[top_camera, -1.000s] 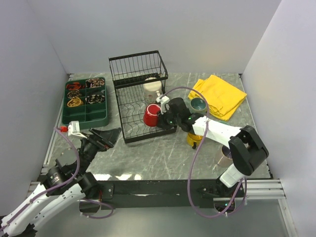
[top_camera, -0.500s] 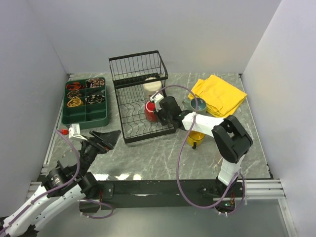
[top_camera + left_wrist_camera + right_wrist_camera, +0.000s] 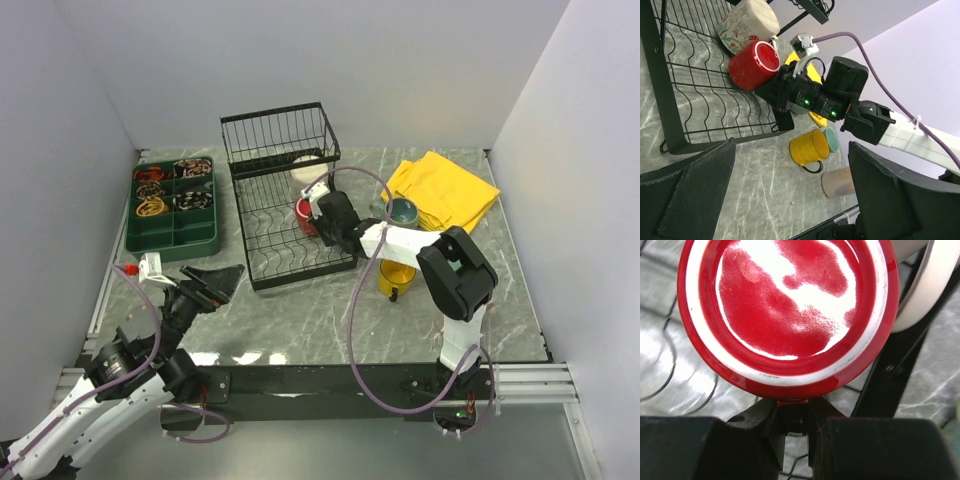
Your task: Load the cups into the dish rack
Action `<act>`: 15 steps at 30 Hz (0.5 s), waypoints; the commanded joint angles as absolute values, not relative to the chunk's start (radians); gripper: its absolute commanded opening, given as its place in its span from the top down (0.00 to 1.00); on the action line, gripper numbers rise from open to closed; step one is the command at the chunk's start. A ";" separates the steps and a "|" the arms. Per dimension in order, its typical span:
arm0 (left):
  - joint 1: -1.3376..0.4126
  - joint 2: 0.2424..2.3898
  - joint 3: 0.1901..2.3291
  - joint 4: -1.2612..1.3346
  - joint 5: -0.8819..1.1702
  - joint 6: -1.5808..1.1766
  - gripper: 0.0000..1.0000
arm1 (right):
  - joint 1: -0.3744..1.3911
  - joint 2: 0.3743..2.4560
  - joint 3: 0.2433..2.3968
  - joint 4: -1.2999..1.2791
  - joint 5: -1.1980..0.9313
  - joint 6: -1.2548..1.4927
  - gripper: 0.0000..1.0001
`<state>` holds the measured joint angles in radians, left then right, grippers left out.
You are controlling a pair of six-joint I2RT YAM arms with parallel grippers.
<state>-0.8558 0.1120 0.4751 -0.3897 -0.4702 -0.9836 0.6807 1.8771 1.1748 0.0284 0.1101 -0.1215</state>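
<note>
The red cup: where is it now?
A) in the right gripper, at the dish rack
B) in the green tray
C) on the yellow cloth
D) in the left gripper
A: the right gripper is shut on the handle of the red cup, over the dish rack.

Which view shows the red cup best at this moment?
Left wrist: the whole red cup shows, upside down over the dish rack beside the cream cup, held by the right gripper. Right wrist shows only one round end, filling the frame. Top external shows a small red patch partly hidden by the gripper.
</note>
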 commanded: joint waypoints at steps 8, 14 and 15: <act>-0.856 0.095 0.466 -0.394 -0.488 -0.996 0.01 | 0.643 1.894 1.244 0.103 0.215 -0.095 0.56; -0.856 0.101 0.469 -0.393 -0.485 -0.996 0.01 | 0.635 1.902 1.256 0.097 0.230 -0.106 0.47; -0.856 0.103 0.469 -0.394 -0.486 -0.996 0.00 | 0.635 1.902 1.255 0.097 0.239 -0.107 0.44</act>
